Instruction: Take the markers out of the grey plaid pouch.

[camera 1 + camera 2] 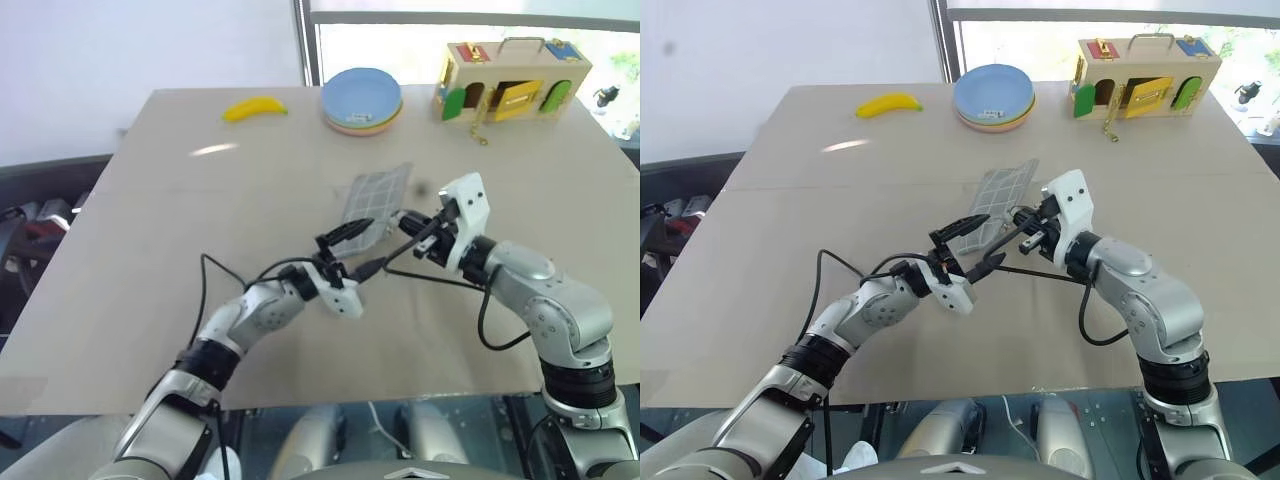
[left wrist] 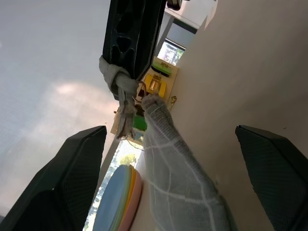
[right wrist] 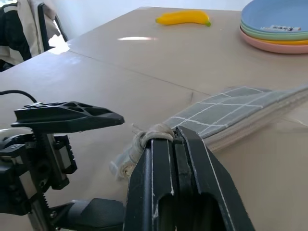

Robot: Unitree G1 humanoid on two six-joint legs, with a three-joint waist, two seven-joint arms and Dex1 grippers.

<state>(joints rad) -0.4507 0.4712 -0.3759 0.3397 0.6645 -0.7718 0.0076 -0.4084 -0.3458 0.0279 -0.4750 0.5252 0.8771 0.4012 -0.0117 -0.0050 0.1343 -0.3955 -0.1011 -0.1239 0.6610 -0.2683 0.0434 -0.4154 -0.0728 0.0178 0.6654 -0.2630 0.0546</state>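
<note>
Table (image 1: 150, 300): we work over a tan top.
Pouch: our grey plaid pouch (image 1: 1002, 190) lies slanted, one end raised.
Right gripper (image 3: 166, 144): jaws pressed together, pinching the pouch's cord.
Left gripper (image 1: 972, 245): jaws spread wide, pouch end between them, untouched.

Tan table (image 1: 150, 300): banana (image 1: 254, 108), plates (image 1: 361, 101), toy box (image 1: 510, 78)

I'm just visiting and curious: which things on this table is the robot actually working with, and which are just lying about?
In the job:
- grey plaid pouch
- its zipper pull cord, pinched in the shut right pincer
- left pincer, open beside the pouch

Lying about:
- yellow banana
- stack of plates
- wooden latch box
</note>
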